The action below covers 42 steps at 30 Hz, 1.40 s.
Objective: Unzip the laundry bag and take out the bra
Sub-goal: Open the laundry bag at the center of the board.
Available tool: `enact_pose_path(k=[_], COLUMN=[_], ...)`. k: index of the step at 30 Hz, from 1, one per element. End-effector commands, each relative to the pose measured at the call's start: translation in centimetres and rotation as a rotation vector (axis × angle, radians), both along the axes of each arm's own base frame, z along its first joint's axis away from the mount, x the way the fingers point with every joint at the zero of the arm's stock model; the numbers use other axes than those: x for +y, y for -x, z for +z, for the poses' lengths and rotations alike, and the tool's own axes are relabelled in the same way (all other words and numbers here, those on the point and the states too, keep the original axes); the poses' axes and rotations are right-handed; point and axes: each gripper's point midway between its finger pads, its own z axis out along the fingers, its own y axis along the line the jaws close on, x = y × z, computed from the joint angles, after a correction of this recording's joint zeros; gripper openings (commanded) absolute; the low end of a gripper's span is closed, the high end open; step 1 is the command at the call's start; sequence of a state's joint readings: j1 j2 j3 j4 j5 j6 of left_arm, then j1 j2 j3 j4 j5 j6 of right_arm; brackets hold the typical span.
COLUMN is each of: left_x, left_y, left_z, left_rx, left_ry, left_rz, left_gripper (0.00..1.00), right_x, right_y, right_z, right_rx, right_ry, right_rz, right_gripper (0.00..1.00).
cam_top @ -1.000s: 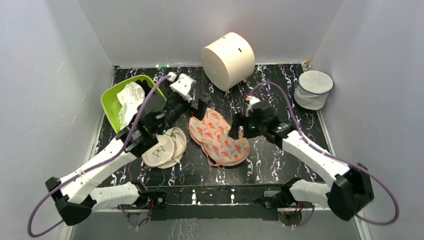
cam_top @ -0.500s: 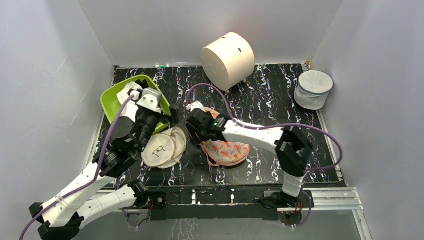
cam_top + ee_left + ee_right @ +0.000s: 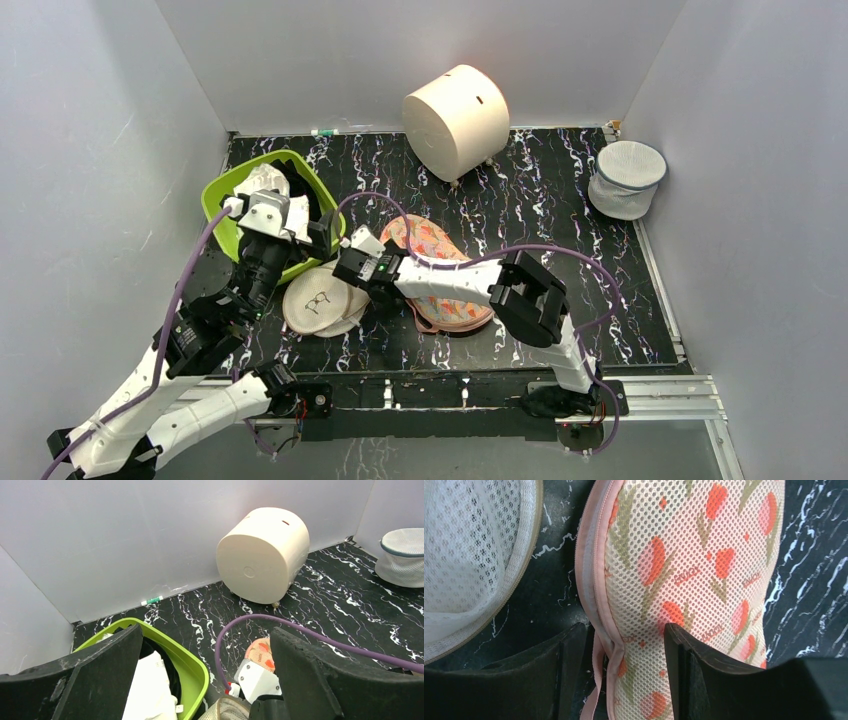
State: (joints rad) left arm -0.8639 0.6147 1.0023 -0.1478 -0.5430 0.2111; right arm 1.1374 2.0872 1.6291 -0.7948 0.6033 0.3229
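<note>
My right arm folds sharply at the elbow and reaches left across the laundry bag point(image 3: 432, 240), which lies closed beside the beige discs point(image 3: 318, 300). The right gripper point(image 3: 624, 630) straddles the bag's pink zipper rim, jaws partly spread. I cannot tell whether they pinch it. The left gripper point(image 3: 205, 632) hovers over the green bin point(image 3: 222, 195), jaws spread wide.

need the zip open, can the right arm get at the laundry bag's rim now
Probably yes: the right gripper straddles the zippered rim of the laundry bag, jaws apart, nothing covering it. The pale mesh disc lies beside it, apart.
</note>
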Motion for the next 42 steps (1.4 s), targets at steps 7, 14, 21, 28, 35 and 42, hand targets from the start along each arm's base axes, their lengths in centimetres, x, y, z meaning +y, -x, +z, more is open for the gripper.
enact_pose_path(k=[7,14,21,28,35,42], left_x=[0.1,-0.1,0.0,0.1,-0.5,-1.7], left_y=[0.0,0.0,0.2,0.3,0.1,-0.2], left_z=[-0.2,-0.3,-0.1,0.2,-0.1,-0.8], left_rx=[0.025,0.038,0.040,0.038,0.049,0.087], left_ry=[0.010,0.011,0.014,0.022,0.037,0.041], left_rz=[0.008,0.005,0.002,-0.002,-0.012,-0.043], left_gripper=[0.98,0.98,0.98,0.98,0.98,0.98], right_x=[-0.3,0.3,0.6,0.3,-0.9,-2.4], right_y=[-1.8,-1.6,-1.8,-1.1,-0.6,-2.8], right_z=[2.8,1.9,1.5,3.7,6.0,8.6], right_rx=[-0.132,-0.110,-0.115,-0.105,-0.060,0.129], right_ry=[0.032,0.017,0.023,-0.035,-0.148,-0.469], right_rz=[-0.054,-0.033,-0.035,-0.019,0.027,0.098], right_gripper=[0.39,0.43,0.32,0.09,0.00,0.00])
